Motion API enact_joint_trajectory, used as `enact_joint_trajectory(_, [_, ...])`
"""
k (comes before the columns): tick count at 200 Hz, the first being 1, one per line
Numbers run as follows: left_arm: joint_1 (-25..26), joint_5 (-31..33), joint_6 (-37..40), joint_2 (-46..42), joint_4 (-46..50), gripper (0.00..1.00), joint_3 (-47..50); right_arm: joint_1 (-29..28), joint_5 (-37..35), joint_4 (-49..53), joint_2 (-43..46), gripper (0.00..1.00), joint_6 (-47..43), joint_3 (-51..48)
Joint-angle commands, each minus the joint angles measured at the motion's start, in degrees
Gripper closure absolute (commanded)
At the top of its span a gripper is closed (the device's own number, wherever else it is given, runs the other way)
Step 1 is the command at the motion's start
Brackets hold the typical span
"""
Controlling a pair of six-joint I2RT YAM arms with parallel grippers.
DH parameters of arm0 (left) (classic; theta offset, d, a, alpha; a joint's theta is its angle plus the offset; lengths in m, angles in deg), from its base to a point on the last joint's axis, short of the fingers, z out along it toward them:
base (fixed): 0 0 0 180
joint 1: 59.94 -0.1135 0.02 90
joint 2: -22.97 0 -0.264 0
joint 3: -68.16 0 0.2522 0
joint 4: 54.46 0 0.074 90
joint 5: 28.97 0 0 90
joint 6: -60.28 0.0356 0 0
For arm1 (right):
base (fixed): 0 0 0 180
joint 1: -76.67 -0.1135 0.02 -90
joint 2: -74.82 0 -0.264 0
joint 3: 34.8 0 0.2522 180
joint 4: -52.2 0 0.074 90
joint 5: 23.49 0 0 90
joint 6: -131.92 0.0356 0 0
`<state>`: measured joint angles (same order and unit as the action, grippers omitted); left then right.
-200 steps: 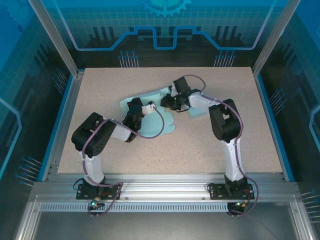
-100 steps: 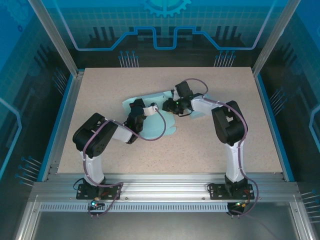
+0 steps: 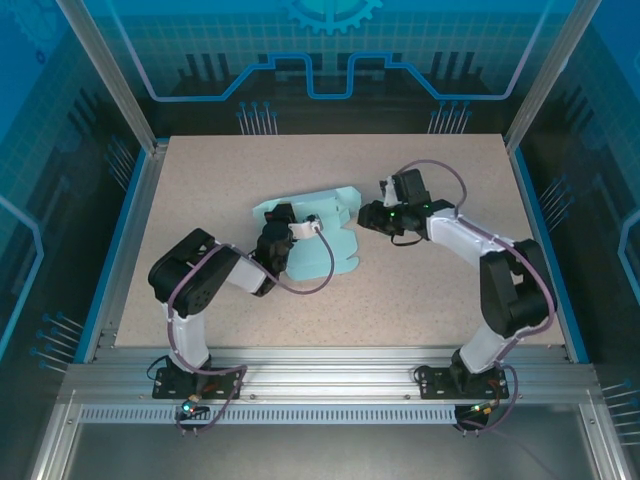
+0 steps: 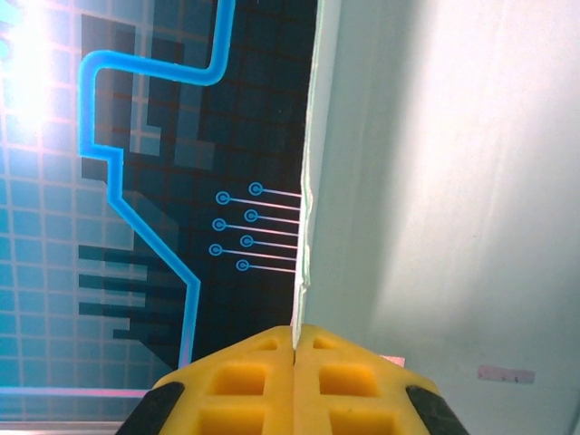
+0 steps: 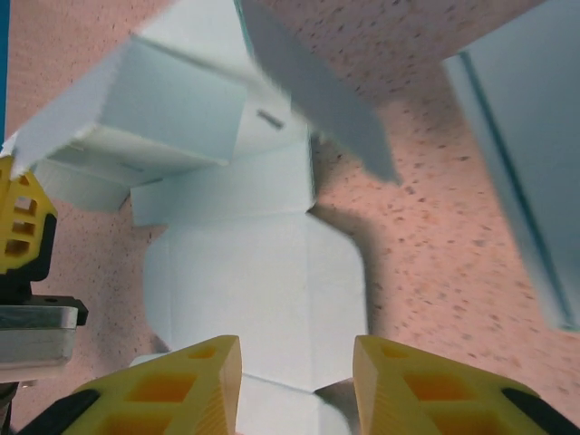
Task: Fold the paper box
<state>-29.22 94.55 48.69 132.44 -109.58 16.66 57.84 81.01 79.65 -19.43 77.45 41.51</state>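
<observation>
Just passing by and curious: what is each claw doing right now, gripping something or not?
Left gripper: closed on an edge of the paper box.
Right gripper: open, holding nothing.

The paper box [image 3: 335, 245] is pale mint-blue card, only partly folded up tbh. Its wide rounded panel is laid flat near the middle of the table [image 3: 430, 290], and the flaps at the far end are lifted and tilted, not closed.
</observation>
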Motion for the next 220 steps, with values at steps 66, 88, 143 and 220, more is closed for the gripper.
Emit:
enact_joint_trajectory(66, [2.7, -1.9, 1.9, 0.0, -4.3, 1.00, 2.2, 7.1, 0.5, -1.0, -1.1, 0.71, -1.4, 0.9])
enact_joint_trajectory(88, [2.8, -1.9, 2.1, 0.0, -4.5, 1.00, 2.3, 8.2, 3.4, -2.1, -5.3, 0.72, -2.6, 4.9])
enact_joint_trajectory(143, [2.8, -1.8, 2.4, -0.1, -5.1, 1.00, 3.3, 6.7, 6.0, -1.4, -15.1, 0.73, -4.9, 15.7])
enact_joint_trajectory(220, [2.9, -1.8, 4.1, 1.3, -5.3, 1.00, 3.2, 3.9, 11.2, -6.7, -18.0, 0.72, -8.7, 12.8])
